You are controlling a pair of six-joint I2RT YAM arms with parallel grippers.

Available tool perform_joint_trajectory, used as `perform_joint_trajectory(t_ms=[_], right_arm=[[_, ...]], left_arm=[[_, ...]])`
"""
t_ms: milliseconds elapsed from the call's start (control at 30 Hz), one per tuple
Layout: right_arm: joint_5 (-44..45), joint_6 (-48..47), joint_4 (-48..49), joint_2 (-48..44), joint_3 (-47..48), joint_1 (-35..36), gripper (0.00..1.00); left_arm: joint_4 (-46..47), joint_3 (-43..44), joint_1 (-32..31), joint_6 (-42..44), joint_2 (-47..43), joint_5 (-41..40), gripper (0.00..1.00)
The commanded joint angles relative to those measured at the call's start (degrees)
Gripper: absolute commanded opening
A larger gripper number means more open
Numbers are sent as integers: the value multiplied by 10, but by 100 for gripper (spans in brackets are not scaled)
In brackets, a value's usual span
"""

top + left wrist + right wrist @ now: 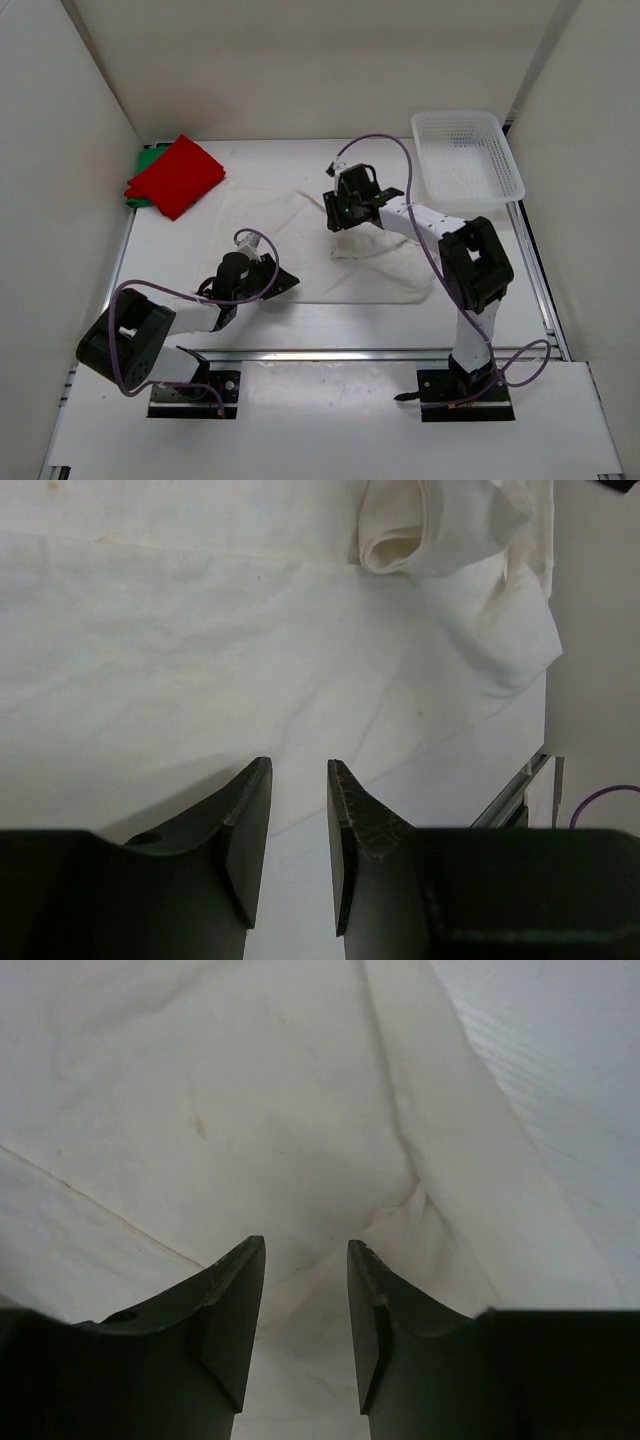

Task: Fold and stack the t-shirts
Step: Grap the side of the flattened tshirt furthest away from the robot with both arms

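White soft-cloth t-shirt [310, 262] lies rumpled mid-table, light and floppy I'd say, best pinched at a hem or sleeve edge; left gripper [300, 767] and right gripper [306, 1244] both sit over it, jaws apart, holding nothing.

You are looking down on a white table [270, 165] boxed in by plain white panels: a back wall [320, 60] across the top of the frame, a left wall [50, 180] and a right wall [595, 150]. A metal rail [330, 354] crosses the lower part. A white mesh basket [508, 165] sits at upper right. The light is even and the shadows are soft.
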Motion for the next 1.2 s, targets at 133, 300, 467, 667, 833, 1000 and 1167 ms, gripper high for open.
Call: perform_joint_trajectory(t_ms=[133, 300, 467, 667, 833, 1000, 1167], right_arm=[[114, -43, -71, 42, 59, 26, 37], [193, -43, -76, 54, 69, 43, 38], [198, -58, -99, 89, 101, 49, 40], [188, -61, -120, 114, 127, 64, 43], [222, -57, -131, 116, 130, 60, 29], [264, -28, -113, 85, 120, 61, 0], [299, -11, -77, 13, 62, 52, 0]], left_arm=[[12, -12, 9, 11, -12, 12, 39], [14, -8, 8, 7, -8, 14, 39], [21, -11, 7, 6, 0, 19, 39], [24, -11, 9, 4, 1, 20, 39], [27, -12, 14, 2, 0, 19, 39], [31, -12, 8, -2, 1, 21, 39], [27, -7, 6, -1, -7, 19, 39]])
